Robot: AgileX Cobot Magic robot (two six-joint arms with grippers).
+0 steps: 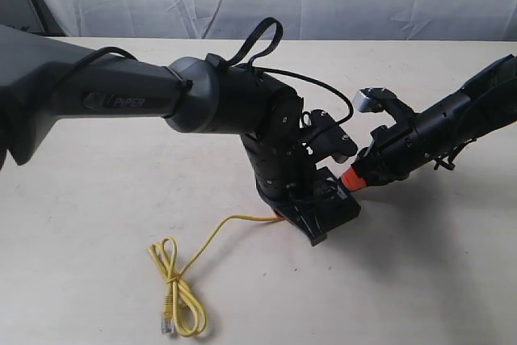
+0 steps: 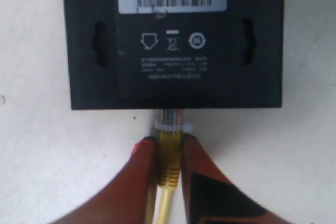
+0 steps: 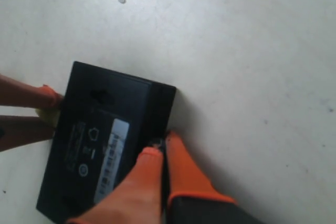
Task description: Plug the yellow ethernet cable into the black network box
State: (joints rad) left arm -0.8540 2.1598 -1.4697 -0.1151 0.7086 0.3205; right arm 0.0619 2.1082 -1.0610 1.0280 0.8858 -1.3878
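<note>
The left arm stands over the black network box on the beige table and hides most of it in the exterior view. The left gripper is clamped on the yellow ethernet cable just behind its clear plug. The plug points square at the middle of the box's long side and touches it. The right gripper, its fingers drawn together, bears on the opposite long side.

Left arm and right arm hem in the black network box; table beyond lies open.
</note>
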